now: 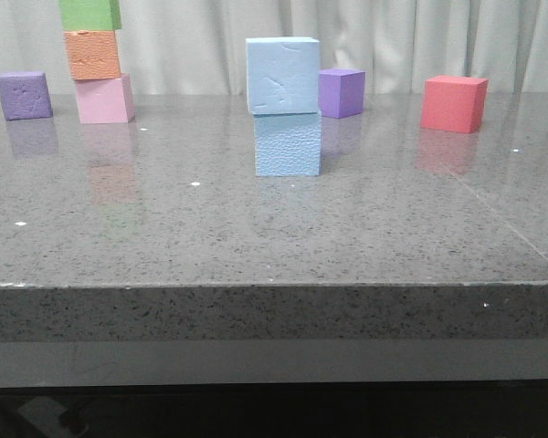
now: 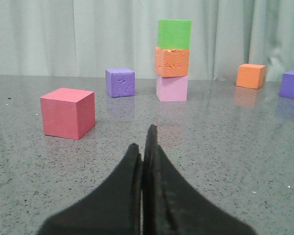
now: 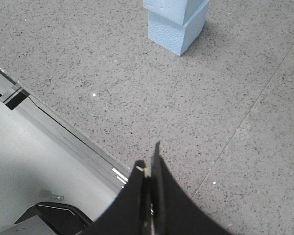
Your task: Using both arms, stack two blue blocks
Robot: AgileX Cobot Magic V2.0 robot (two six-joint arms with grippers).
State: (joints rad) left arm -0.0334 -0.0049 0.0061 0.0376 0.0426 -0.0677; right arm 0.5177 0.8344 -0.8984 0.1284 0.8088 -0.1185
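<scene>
On the table: a grey speckled stone table (image 1: 164, 237) with a pale curtain (image 1: 192, 46) hanging behind it.
Blue blocks: stacked near the middle of the table — the upper blue block (image 1: 283, 75) sits on the lower blue block (image 1: 288, 143), turned a little and shifted slightly left so its edges do not line up with the one beneath.
Same stack from the right wrist: the lower block shows in full, the upper one is cut off by the frame edge; nothing touches either.
Purple cube by the stack: a small purple cube (image 1: 341, 92) stands just behind and to the right of the stack, apart from it.
Far right: a red cube (image 1: 453, 103) stands alone, well apart from the stack.
Far left: a three-cube tower — green cube (image 1: 90, 14) on orange cube (image 1: 92, 55) on pink cube (image 1: 104, 99) — with a second purple cube (image 1: 24, 96) beside it.
Left wrist view: another orange cube (image 2: 251, 75) sits alone towards the back, by the curtain.
Left gripper (image 2: 143, 152): fingers pressed together, nothing between them, over bare table and facing the coloured tower from a distance.
Right gripper (image 3: 149, 164): fingers closed tip to tip and empty, held near the front edge of the table, well apart from the blue stack.
Front view: neither arm shows.
</scene>
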